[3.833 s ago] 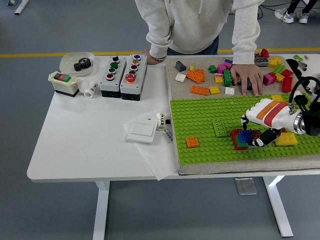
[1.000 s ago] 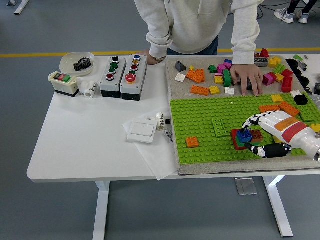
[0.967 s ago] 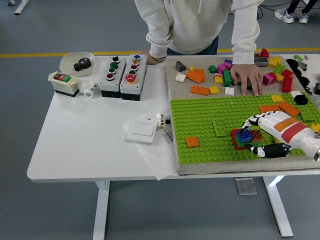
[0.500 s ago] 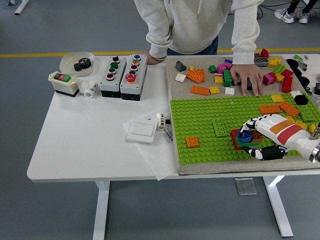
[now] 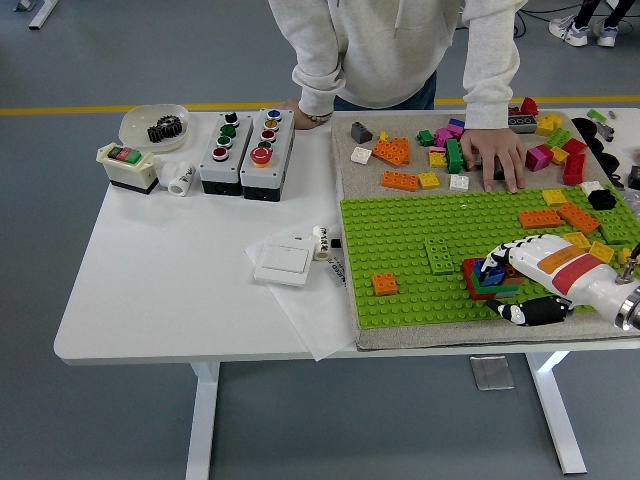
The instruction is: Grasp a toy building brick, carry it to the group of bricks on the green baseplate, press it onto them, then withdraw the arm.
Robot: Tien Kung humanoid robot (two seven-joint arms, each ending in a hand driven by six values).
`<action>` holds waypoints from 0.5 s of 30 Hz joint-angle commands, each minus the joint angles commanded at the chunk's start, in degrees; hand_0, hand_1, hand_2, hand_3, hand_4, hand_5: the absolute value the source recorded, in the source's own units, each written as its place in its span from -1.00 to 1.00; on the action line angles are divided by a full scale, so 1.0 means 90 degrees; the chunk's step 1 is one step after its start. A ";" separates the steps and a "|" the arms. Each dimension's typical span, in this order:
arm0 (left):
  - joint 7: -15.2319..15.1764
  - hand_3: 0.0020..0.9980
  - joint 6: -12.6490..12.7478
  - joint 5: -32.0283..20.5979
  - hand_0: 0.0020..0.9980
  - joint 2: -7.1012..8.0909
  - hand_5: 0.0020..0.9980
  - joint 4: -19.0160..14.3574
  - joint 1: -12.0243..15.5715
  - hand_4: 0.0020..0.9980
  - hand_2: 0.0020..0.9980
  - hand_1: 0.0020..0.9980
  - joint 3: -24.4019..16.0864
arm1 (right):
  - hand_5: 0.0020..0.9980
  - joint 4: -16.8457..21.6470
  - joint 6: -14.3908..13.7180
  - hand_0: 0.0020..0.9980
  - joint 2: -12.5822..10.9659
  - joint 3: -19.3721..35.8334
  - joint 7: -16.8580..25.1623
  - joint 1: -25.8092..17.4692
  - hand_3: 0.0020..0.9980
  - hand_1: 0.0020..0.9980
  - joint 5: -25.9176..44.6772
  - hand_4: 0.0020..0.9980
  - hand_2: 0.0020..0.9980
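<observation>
The right hand [image 5: 520, 285] is seen low over the right part of the green baseplate [image 5: 410, 240], its fingers [image 5: 500, 258] curled over the blue brick [image 5: 493, 272] atop the small stack of bricks [image 5: 482, 282], thumb at the near side; a true grip on it cannot be told. A person's hand [image 5: 493, 155] rests flat among loose bricks [image 5: 395, 152] on the far mat. A bowl [image 5: 152, 126] at far left holds a black gear [image 5: 163, 128].

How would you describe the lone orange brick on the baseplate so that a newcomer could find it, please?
Start at the green baseplate on the table's right half. Near its front left corner sits a small orange brick, alone, left of the green brick and away from the stacked bricks.
</observation>
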 joint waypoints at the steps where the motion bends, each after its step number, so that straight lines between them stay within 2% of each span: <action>1: 0.0000 0.20 -0.0001 0.0002 0.54 0.0000 0.18 0.0000 0.0000 0.35 0.45 0.53 -0.0001 | -0.26 -0.0009 0.0002 0.40 0.0001 0.0001 0.0000 -0.0001 0.17 0.40 -0.0003 0.38 0.45; 15: -0.0004 0.20 0.0002 -0.0010 0.54 0.0001 0.18 -0.0002 -0.0014 0.35 0.45 0.53 0.0015 | -0.25 -0.0120 0.0027 0.40 0.0004 0.0042 -0.0016 -0.0037 0.17 0.40 -0.0071 0.39 0.45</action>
